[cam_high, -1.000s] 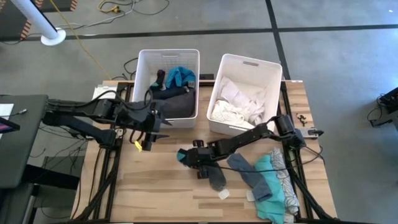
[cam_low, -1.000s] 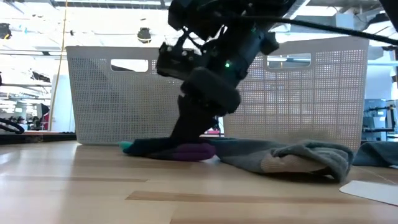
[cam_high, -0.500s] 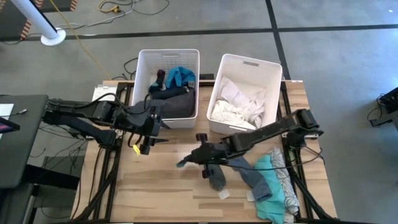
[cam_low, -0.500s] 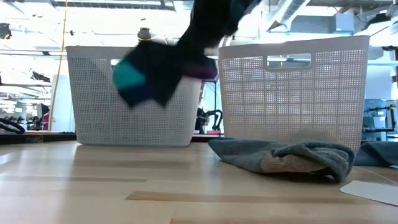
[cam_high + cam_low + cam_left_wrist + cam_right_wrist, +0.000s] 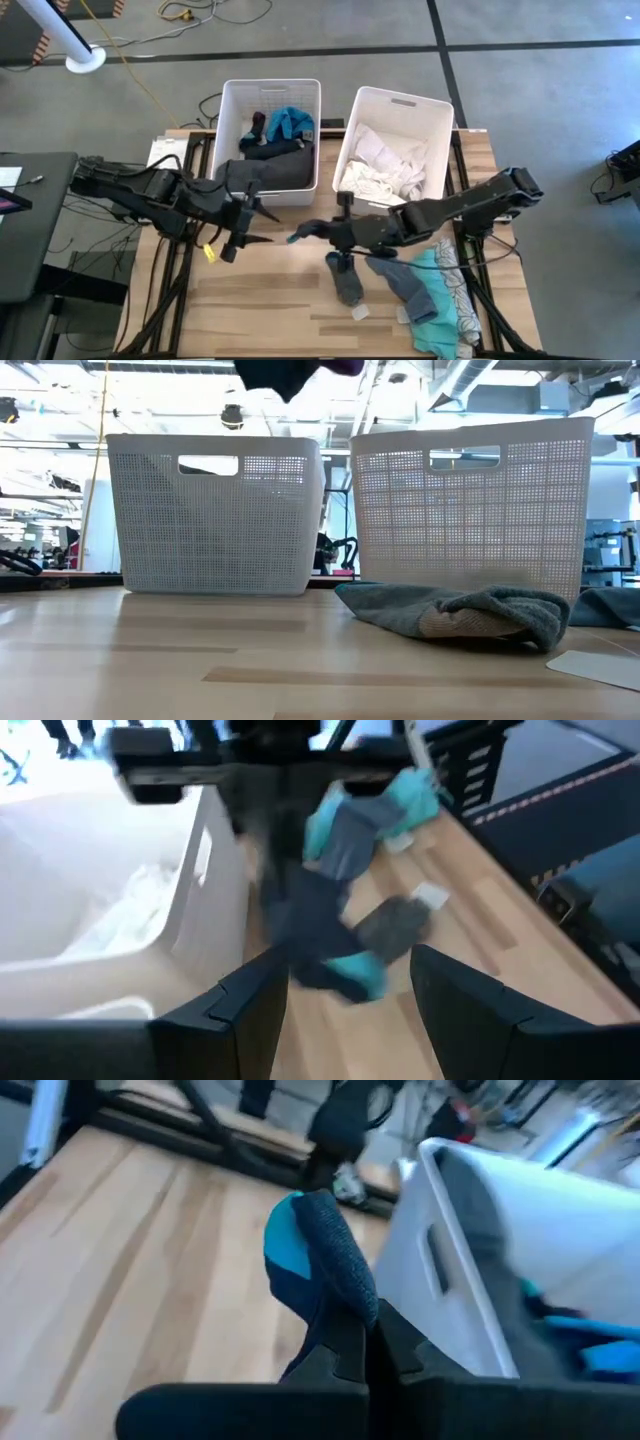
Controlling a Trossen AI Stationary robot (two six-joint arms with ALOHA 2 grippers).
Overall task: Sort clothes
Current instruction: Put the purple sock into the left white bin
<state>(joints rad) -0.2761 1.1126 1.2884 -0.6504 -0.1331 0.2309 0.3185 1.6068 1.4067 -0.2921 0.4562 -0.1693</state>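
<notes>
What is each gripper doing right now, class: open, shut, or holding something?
Left gripper: open, empty, beside the left bin.
Right gripper: shut on the dark sock, lifted off the table.

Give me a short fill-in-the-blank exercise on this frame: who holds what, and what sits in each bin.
1. The right end effector is shut on a dark sock with a ____ toe.
2. The bin with white clothes is on the robot's ____ side.
3. The grey sock lies on the ____.
4. The left end effector holds ____.

Missing words: teal; right; table; nothing
</notes>
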